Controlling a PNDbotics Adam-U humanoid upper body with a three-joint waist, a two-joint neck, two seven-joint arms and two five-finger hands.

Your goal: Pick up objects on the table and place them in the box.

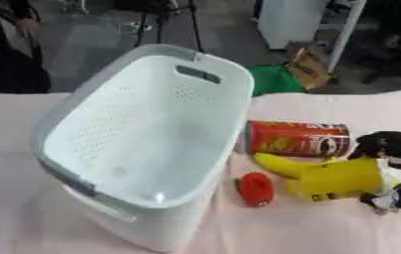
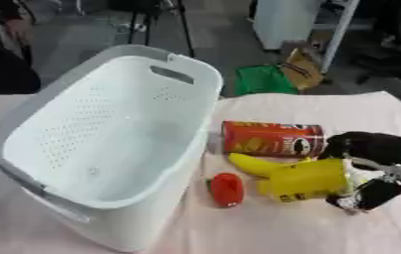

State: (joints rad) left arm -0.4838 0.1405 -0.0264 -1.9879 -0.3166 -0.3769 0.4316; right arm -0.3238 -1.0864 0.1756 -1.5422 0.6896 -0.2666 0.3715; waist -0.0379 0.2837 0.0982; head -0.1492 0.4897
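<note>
One white box point(image 1: 143, 144) fills the table point(image 2: 265, 223) from centre to 9 o'clock, nothing visible inside. At 3 o'clock beside it: red chip can point(image 1: 298, 139) lying down, banana point(image 2: 254, 165) just below, yellow object point(image 1: 343, 179) with the right hand point(image 2: 373, 154) curled round it, small red object point(image 1: 256, 188). Left hand unseen. Risk: lifting may drag the touching banana or roll the can.

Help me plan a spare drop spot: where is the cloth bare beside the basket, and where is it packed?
Bare cloth lies in front of the red object and yellow pack, towards the near edge, and behind the chips can towards the table's far edge. Crowded: right of the white basket, where can, banana, pack and the right hand bunch together.
</note>
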